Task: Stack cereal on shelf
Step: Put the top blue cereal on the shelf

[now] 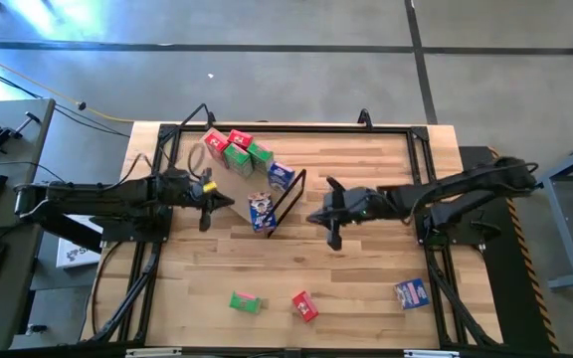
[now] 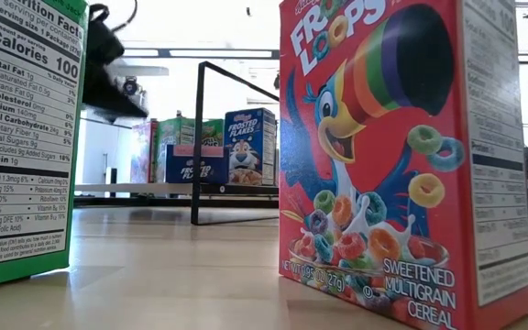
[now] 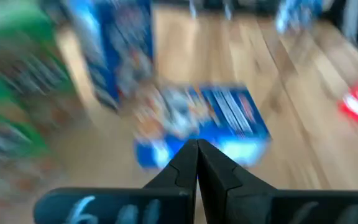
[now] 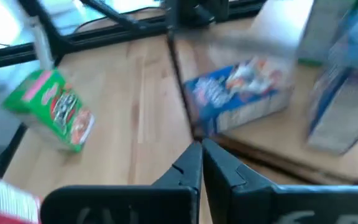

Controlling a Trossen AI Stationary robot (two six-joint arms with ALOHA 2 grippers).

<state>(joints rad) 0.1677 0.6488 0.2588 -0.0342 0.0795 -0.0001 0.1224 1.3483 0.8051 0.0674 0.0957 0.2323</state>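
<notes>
Cereal on the shelf: a red box (image 1: pixel 214 143), a second red box (image 1: pixel 239 139), two green boxes (image 1: pixel 235 156) and (image 1: pixel 260 155), and a blue Frosted Flakes box (image 1: pixel 281 176) stand in a close row on the plywood, toward the far edge of the bench.
Flat blue box: a Frosted Flakes box (image 1: pixel 262 212) lies on its side at the shelf's near end, just beside the dark frame and between the two pincers.
Shelf: a tan plywood panel (image 1: pixel 242 184) with a thin dark metal frame (image 1: pixel 288 199) standing up at its right end; it sits on the far-left part of the bench.
Loose cereal: a green box (image 1: pixel 246 302) and a red Froot Loops box (image 1: pixel 304 305) stand near the bench's near edge, close to each other; a blue box (image 1: pixel 412 292) sits toward the near right corner, well apart from them.
Left pincer: the left pincer (image 1: pixel 217 206) hangs over the shelf just left of the flat blue box; its fingers (image 3: pixel 188 163) are pressed together and pinch nothing.
Right pincer: the right pincer (image 1: pixel 318 216) hangs over the bench just right of the frame; its fingers (image 4: pixel 192 163) are pressed together, nothing between them.
Bench: a striped wooden top (image 1: pixel 366 268) in a black tube frame.
</notes>
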